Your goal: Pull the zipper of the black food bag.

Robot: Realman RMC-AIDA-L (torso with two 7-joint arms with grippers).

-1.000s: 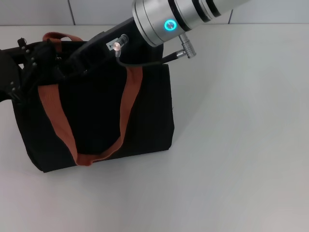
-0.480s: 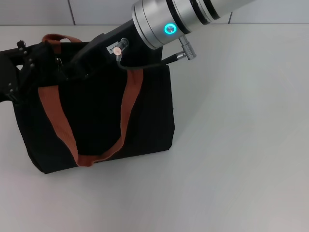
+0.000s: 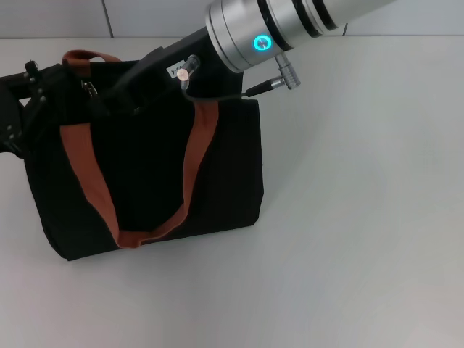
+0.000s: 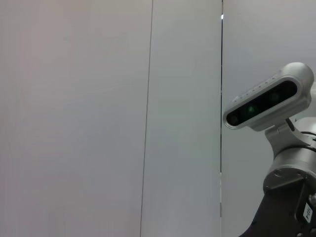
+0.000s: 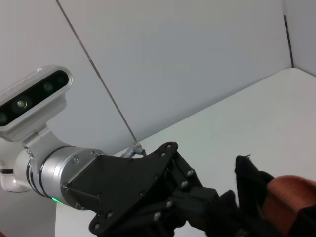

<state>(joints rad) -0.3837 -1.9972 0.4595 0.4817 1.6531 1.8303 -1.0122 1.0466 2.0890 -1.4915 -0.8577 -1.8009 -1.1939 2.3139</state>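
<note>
**Both grippers at the bag's top edge, zipper pull barely visible**

The black food bag (image 3: pixel 145 174) is sitting on the white table (image 3: pixel 348 217), on the robot's left half of the head view. It is lying with one broad face toward the camera; its long axis is running left-right, and its top edge is pointing away from the robot toward the grey wall panels (image 3: pixel 58 18). Two rust-orange straps (image 3: pixel 192 167) are draping down the near face and joining in a loop near the bottom edge; a second handle (image 3: pixel 90 56) is arching over the top edge.

The zipper (image 3: pixel 89 88) is showing as a small silver glint at the top edge, near the left end, just below the arching handle. Its direction is too small to read.

The right gripper (image 3: pixel 119 90) is reaching in from the upper right, its silver forearm with a lit teal ring crossing above the bag and covering the middle of the top edge. Black fingers against black fabric: cannot tell if they are spread or pinching anything.

The left gripper (image 3: pixel 29 101) is sitting at the bag's top left corner, touching or just beside the fabric. Its fingers are closed.

The right wrist view is showing the left gripper's black body (image 5: pixel 148 197) next to black fabric and an orange strap (image 5: pixel 291 197). The left wrist view is showing only wall and the right arm's camera housing (image 4: pixel 269 101).
</note>
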